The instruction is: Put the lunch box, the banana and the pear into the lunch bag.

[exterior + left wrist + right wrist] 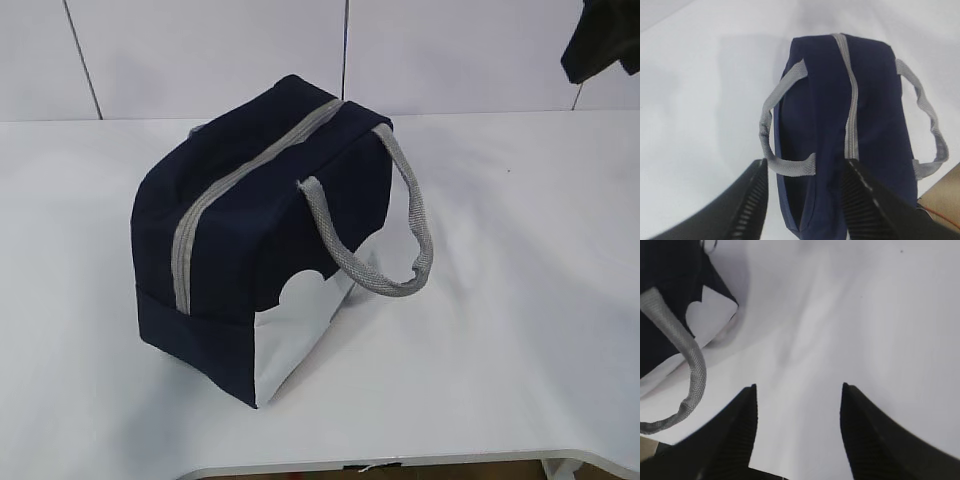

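I am seeing the lunch bag (262,245) sitting zipped on the surface (520,300); left claw (805,167) and right claw (797,390) gaping apart, holding nothing

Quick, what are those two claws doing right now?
Left gripper: open, empty, above the lunch bag.
Right gripper: open, empty, over the table.
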You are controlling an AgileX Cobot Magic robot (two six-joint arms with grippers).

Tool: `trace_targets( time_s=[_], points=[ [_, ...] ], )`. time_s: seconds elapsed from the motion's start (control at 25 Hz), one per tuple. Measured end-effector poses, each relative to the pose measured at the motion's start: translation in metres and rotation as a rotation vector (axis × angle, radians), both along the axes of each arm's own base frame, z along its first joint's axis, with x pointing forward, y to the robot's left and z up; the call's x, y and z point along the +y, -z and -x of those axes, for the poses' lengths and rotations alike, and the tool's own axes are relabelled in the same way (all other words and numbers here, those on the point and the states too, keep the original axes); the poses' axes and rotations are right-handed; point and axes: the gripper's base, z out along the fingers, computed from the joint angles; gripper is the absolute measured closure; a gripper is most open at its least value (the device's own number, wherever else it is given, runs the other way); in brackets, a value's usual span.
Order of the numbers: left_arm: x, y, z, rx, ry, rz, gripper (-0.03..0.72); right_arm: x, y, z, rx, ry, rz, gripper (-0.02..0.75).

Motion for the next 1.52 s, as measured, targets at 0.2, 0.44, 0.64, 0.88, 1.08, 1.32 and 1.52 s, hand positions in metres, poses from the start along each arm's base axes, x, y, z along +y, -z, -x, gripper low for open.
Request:
trace_targets(
  time_s=[0.2, 0.44, 0.64, 0.88, 1.08, 1.32, 1.52],
  points=[
    [0.011, -0.010, 0.015, -0.024, 0.000, 0.017, 0.342, -0.007, -0.015, 0.026, -0.048, 0.045, -0.024, 0.296],
    [0.033, 0.001, 0.047, 0.010, 0.000, -0.007, 0.342, -0.018, -0.018, 0.074, -0.081, 0.064, -0.032, 0.252],
    [0.061, 0.002, 0.085, -0.006, 0.000, 0.004, 0.349, -0.028, -0.017, 0.119, -0.126, 0.068, -0.035, 0.242],
    [0.094, 0.004, 0.132, -0.052, 0.000, 0.037, 0.358, -0.039, -0.004, 0.169, -0.167, 0.067, -0.045, 0.242],
    [0.117, 0.015, 0.166, -0.078, 0.003, 0.063, 0.358, -0.047, 0.008, 0.207, -0.221, 0.069, -0.053, 0.242],
    [0.151, 0.030, 0.213, -0.152, 0.004, 0.117, 0.370, -0.058, 0.028, 0.256, -0.321, 0.069, -0.077, 0.242],
    [0.174, 0.046, 0.245, -0.214, 0.004, 0.162, 0.391, -0.066, 0.044, 0.294, -0.431, 0.069, -0.103, 0.242]
  ],
)
